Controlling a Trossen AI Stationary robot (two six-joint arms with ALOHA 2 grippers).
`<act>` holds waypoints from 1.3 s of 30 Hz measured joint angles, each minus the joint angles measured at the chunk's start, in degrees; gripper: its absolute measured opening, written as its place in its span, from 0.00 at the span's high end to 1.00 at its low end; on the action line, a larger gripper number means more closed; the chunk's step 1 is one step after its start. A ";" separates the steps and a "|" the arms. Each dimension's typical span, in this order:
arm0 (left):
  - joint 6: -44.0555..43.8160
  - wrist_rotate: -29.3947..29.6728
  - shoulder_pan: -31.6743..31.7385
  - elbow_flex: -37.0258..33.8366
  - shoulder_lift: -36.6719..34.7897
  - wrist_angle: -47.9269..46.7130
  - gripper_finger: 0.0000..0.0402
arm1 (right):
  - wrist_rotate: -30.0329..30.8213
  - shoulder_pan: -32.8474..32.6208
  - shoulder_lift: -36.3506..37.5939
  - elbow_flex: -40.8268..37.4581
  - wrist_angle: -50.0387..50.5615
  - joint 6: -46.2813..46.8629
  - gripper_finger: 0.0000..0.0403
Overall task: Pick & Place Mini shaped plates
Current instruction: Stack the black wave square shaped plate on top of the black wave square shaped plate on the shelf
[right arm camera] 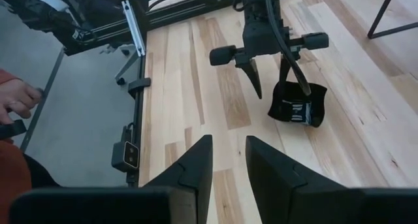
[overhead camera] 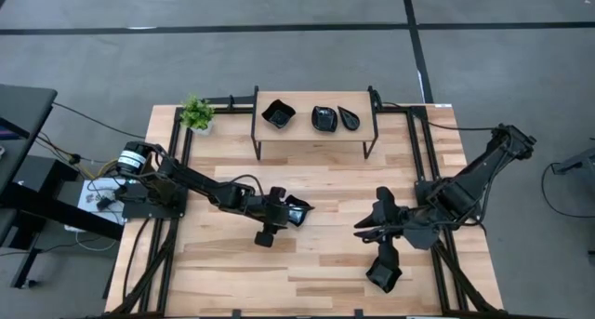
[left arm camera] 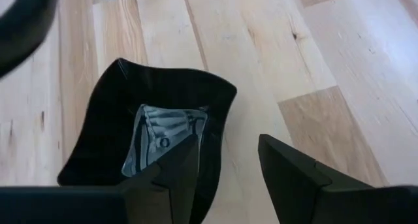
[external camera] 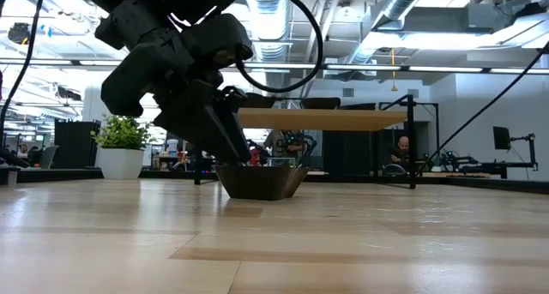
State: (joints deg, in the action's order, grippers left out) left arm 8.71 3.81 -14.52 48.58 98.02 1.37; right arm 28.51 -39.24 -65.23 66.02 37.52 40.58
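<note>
A glossy black squarish mini plate with a wavy rim (left arm camera: pixel 130 106) rests by its base on the wooden table, near the middle (overhead camera: pixel 300 210) (external camera: pixel 262 181). My left gripper (left arm camera: pixel 228 159) is open and slants down at it. One finger (left arm camera: pixel 179 162) stands over the plate's hollow, the other (left arm camera: pixel 287 172) outside its rim above bare wood. The right wrist view shows the same stance (right arm camera: pixel 274 87). Three more black mini plates (overhead camera: pixel 277 113) (overhead camera: pixel 323 118) (overhead camera: pixel 350 118) lie on the low shelf at the back. My right gripper (right arm camera: pixel 228 155) hangs open above the table's right half (overhead camera: pixel 363 228), holding nothing. My left gripper straddles the plate's rim on the side nearest it (left arm camera: pixel 209 152), one finger inside and one outside, slanting down from the table's left. Whether either finger touches the plate, I cannot tell. The plate sits flat on the table.
A small green potted plant (overhead camera: pixel 196 114) stands at the far left corner, beside the shelf (overhead camera: pixel 316 133). Black frame rails run along both table sides (right arm camera: pixel 136 34). A person's hand and red sleeve (right arm camera: pixel 13 100) show beyond the table. Bare wood lies between the two grippers.
</note>
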 joint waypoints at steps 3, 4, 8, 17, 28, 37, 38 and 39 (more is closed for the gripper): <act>0.91 0.11 0.00 0.00 0.00 0.04 0.60 | 0.00 0.00 0.00 0.00 0.00 0.00 0.78; 1.36 0.43 0.00 0.00 0.00 0.07 0.60 | 0.00 0.02 0.00 0.00 0.00 0.00 0.78; 1.50 0.42 0.25 -0.03 1.37 0.79 0.60 | 0.00 0.00 0.00 0.00 0.02 0.00 0.78; 1.34 0.20 0.51 -0.07 2.10 2.76 0.60 | 0.00 -0.07 0.00 0.00 0.07 0.44 0.78; 1.31 -1.29 0.76 -0.85 2.10 2.82 0.64 | 0.00 -0.07 0.00 0.00 0.74 0.44 0.78; 3.95 -0.72 0.76 -0.85 2.10 2.82 0.74 | 0.02 -0.07 0.00 0.00 0.72 0.87 0.78; 4.36 -0.63 0.76 -0.85 2.10 2.82 0.75 | 0.02 -0.07 0.00 0.00 0.74 0.94 0.78; 4.44 -0.61 0.76 -0.85 2.12 2.82 0.77 | 0.02 -0.07 0.00 0.00 0.76 0.94 0.78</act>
State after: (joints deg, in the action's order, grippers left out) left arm 13.15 3.20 -13.76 47.72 100.14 4.19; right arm 28.53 -39.31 -65.23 66.02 38.28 41.52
